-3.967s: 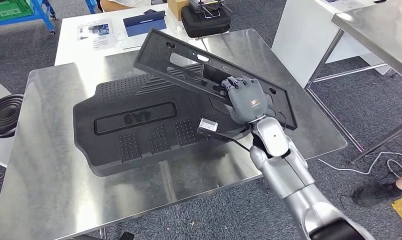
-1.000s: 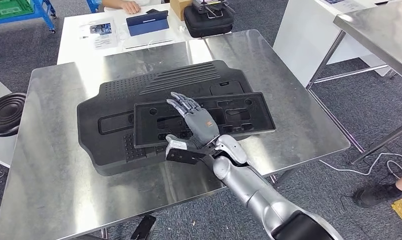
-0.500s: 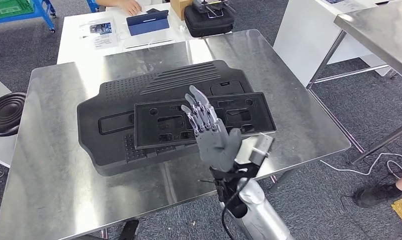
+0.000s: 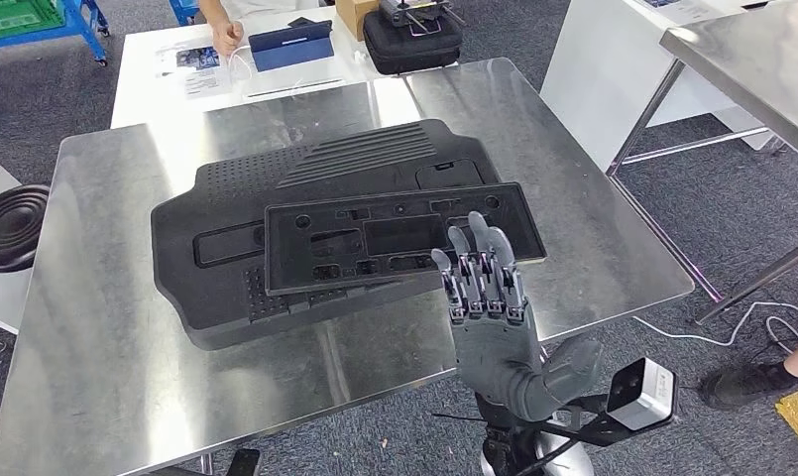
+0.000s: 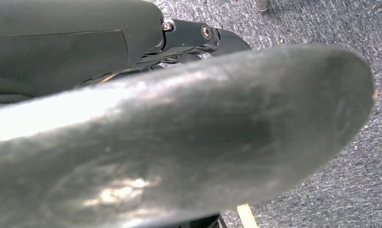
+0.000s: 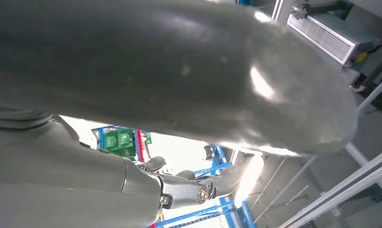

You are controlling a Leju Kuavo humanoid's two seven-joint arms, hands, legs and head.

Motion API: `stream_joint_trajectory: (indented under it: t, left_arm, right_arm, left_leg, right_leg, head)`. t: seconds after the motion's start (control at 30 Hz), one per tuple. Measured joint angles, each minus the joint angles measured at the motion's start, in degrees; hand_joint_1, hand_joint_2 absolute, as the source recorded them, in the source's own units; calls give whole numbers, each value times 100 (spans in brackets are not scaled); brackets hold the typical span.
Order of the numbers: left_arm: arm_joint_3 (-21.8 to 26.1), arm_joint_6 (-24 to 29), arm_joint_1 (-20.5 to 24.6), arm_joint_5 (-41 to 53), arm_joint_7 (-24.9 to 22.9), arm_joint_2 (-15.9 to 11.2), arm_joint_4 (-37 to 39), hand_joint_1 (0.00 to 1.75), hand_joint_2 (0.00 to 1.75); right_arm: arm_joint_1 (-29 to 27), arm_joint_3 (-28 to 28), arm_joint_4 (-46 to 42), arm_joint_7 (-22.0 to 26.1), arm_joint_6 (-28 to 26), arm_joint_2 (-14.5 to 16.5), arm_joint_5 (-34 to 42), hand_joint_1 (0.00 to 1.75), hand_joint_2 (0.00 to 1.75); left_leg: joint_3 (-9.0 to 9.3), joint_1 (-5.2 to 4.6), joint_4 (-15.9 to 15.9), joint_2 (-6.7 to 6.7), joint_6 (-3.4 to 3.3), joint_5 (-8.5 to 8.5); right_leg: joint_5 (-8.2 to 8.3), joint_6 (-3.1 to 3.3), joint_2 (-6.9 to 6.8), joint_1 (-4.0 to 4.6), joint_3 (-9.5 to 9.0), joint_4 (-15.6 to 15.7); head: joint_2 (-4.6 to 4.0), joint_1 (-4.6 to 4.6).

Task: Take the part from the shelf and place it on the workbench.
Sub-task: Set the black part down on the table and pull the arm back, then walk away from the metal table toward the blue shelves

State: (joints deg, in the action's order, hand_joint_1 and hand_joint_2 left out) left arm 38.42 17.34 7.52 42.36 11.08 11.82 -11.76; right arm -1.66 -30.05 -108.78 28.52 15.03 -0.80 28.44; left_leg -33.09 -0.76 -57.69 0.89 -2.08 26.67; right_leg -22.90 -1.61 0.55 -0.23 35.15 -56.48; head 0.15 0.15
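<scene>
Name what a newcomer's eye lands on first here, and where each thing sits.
The right hand stands raised and empty at the steel workbench's near edge, fingers straight and apart. Behind it a flat black tray-like part lies on a larger black moulded panel at the bench's middle.

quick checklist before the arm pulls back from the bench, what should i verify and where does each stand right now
1. Right hand free of the part: ok, raised, fingers straight and apart, holding nothing.
2. Flat black part on the workbench: ok, it lies across the larger black panel, not on bare steel.
3. Part lying flat and settled: cannot tell, its near edge overhangs the panel's stepped edge.
4. Part within the bench edges: ok, steel shows past its right end.
5. Left hand state: ok, open and empty over the carpet, away from the bench.
6. Person's hand at the far white table: ok, away from the arm.
</scene>
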Motion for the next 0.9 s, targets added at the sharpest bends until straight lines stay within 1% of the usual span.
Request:
stream_joint_trajectory:
  t: [0.23, 0.33, 0.43, 0.57, 0.7, 0.83, 0.9]
  left_arm:
    - [15, 0, -5, -4, 2, -5, 0, 0, 0]
    - [112, 17, -40, -107, 38, -26, 0, 0, 0]
    - [196, 37, -107, -141, 94, -81, 0, 0, 0]
    - [229, -238, -345, -50, 335, -337, 1, 0, 0]
    - [239, -398, -559, -7, 369, -552, 2, 0, 0]
    - [241, -403, -606, 48, 309, -631, 2, 0, 0]
    - [241, -410, -614, 67, 301, -637, 2, 0, 0]
  right_arm:
    - [-68, 41, -99, 0, 8, -28, 1, 0, 0]
    - [-398, 316, -380, 105, -77, -53, -242, 0, 0]
    - [-769, 715, -665, 284, -347, 7, -584, 0, 0]
    - [-1284, 1221, -1087, 574, -680, 120, -885, 0, 0]
    - [-1676, 1641, -1384, 635, -820, 218, -883, 0, 0]
    - [-1803, 1862, -1479, 586, -893, 340, -849, 0, 0]
    - [-1848, 1943, -1515, 550, -918, 385, -833, 0, 0]
  left_leg:
    - [0, 0, 0, 0, 0, 0]
    - [4, 0, 0, 1, 0, 0]
    - [4, 0, 0, 1, -2, 4]
    - [11, 0, 1, 0, -2, 17]
    - [16, -1, -1, -3, -1, 28]
    - [28, -29, -21, 0, -71, 66]
    - [82, -4, 30, -12, -98, 27]
  right_leg:
    - [0, 0, 0, 0, 0, 0]
    - [0, 0, -1, 0, -4, 0]
    - [-5, -6, -1, 0, -6, 0]
    - [-21, -2, 0, 1, -11, 0]
    - [-25, 1, 8, -1, -15, 3]
    - [-28, -28, 8, -25, -51, 26]
    - [-32, -52, 8, -16, -68, 16]
  head:
    - [0, -1]
    - [0, -1]
    - [0, -1]
    - [0, 0]
    - [0, -3]
    - [0, -3]
    - [0, -4]
